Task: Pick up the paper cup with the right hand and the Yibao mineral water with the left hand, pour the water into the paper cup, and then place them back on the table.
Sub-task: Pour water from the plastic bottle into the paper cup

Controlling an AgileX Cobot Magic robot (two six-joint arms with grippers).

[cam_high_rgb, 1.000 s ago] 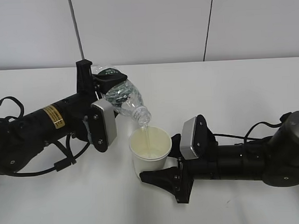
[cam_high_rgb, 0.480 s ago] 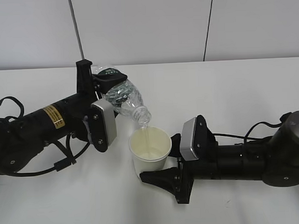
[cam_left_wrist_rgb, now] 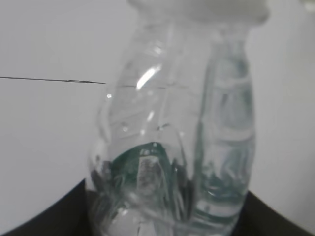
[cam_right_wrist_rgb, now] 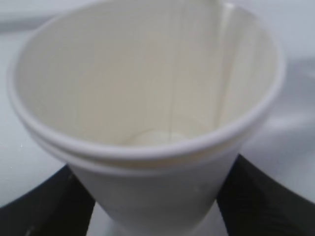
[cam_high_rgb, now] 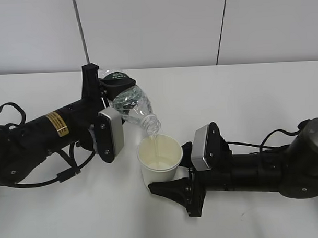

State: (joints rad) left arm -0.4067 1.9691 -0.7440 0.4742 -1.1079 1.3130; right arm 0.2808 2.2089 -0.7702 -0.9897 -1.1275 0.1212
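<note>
- White table (cam_high_rgb: 242, 95) under a pale panelled wall; the paper cup (cam_high_rgb: 159, 162) stands near its middle.
- Left hand (cam_high_rgb: 104, 108) is clenched around the Yibao mineral water (cam_high_rgb: 128, 99), tilted mouth-down just above the cup's rim; a thin stream of water (cam_high_rgb: 156, 142) falls inside.
- Right hand (cam_high_rgb: 171, 173) grasps the cup low on its wall, upright.
- To pour well, I judge: hold the bottle's mouth over the cup's centre, deepen the tilt slowly, keep the cup level.
- Count: one cup; one bottle; two arms.
</note>
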